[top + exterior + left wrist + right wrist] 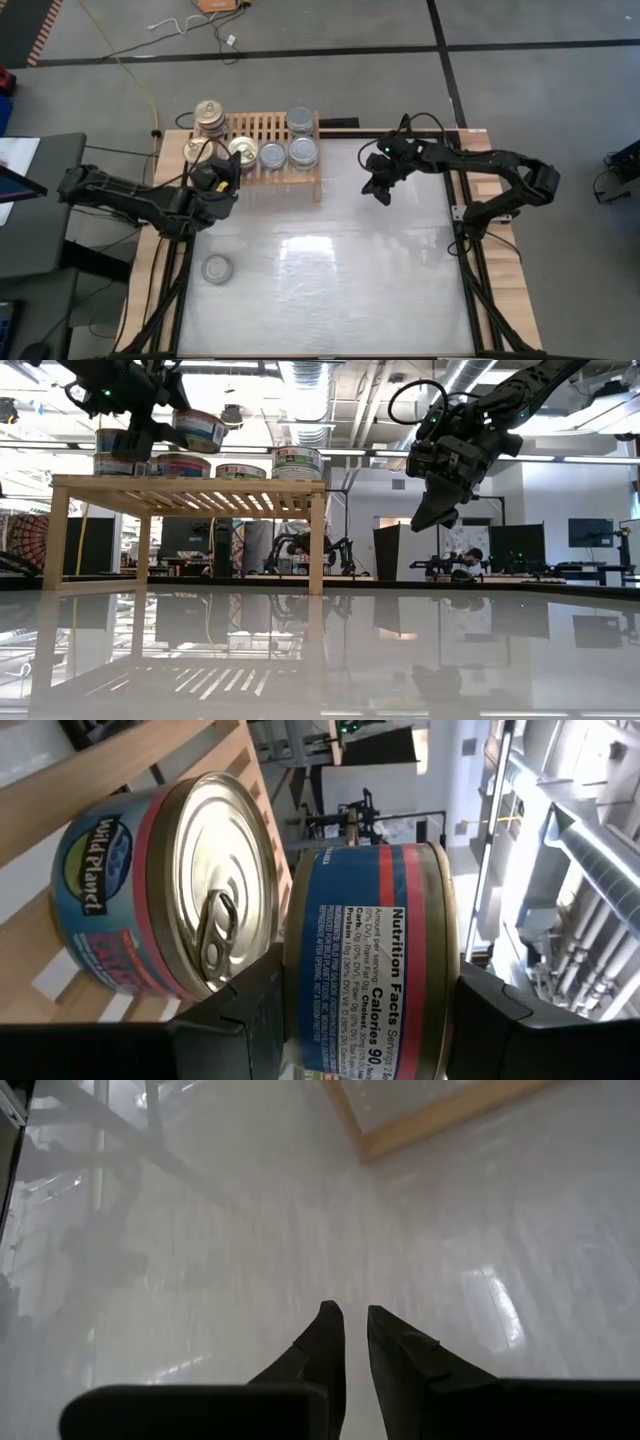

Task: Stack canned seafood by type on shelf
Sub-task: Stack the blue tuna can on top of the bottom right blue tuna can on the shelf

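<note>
A white bench [330, 270] stands in an open workshop with bare ceiling ducts; the wooden shelf [268, 127] sits at its far left corner and serves as reference.

Progress: judged well advanced, not complete. On the shelf, the high view shows gold-topped cans at the left end, one apparently stacked [209, 116], another gold top [243, 151] near the front edge, and silver-topped cans [302, 152] towards the right end, with a further one [300, 119] behind. Sorting by type appears under way, gold left, silver right.

The left tool [218, 183] is at the shelf's front left corner, clenched on a can [368, 955] with a blue and red label, held just above a gold pull-tab can [175, 885] resting on the slats. Whether the two touch cannot be told. This can is not yet released.

One silver can [217, 268] remains on the bench, well in front of the shelf's left end. That one is outstanding.

The right tool [381, 187] hangs over the bench beyond the shelf's right end, fingers [322, 1342] nearly together, grasping nothing.
</note>
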Robot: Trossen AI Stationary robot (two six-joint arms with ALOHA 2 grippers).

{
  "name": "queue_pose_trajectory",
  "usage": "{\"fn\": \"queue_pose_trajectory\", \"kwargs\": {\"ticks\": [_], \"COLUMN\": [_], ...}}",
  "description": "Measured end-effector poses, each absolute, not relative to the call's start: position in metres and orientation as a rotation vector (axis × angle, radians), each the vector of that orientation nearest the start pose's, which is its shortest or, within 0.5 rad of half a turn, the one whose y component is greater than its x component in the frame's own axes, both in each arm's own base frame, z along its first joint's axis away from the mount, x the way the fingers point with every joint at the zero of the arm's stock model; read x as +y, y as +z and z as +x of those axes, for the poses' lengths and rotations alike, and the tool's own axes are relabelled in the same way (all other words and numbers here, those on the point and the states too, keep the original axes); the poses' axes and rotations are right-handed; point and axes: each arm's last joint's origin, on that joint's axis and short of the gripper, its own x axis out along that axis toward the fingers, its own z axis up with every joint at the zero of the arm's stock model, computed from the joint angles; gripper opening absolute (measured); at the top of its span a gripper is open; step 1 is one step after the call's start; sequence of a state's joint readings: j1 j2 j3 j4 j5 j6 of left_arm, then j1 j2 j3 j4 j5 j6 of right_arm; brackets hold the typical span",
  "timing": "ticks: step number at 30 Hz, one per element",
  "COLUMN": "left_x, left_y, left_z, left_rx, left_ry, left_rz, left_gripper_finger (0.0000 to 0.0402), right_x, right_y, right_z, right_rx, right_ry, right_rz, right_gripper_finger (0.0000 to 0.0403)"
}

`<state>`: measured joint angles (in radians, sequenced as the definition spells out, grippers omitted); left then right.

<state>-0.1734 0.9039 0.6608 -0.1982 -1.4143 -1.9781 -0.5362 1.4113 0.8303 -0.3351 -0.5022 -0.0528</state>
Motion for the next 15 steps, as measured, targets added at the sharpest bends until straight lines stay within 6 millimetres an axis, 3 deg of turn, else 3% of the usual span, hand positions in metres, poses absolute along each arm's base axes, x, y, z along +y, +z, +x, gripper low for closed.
{"fn": "queue_pose_trajectory", "kwargs": {"ticks": [15], "left_x": [-0.002], "left_y": [0.279], "left_z": [0.177], "left_rx": [-0.914], "left_ry": [0.997], "left_rz": [-1.435], "left_gripper_finger": [0.0202], "right_x": [-0.112], "right_y": [0.206], "right_z": [0.249], "right_rx": [0.807], "right_ry": [0.044], "right_rz": [0.381], "right_gripper_finger": [0.0074]}}
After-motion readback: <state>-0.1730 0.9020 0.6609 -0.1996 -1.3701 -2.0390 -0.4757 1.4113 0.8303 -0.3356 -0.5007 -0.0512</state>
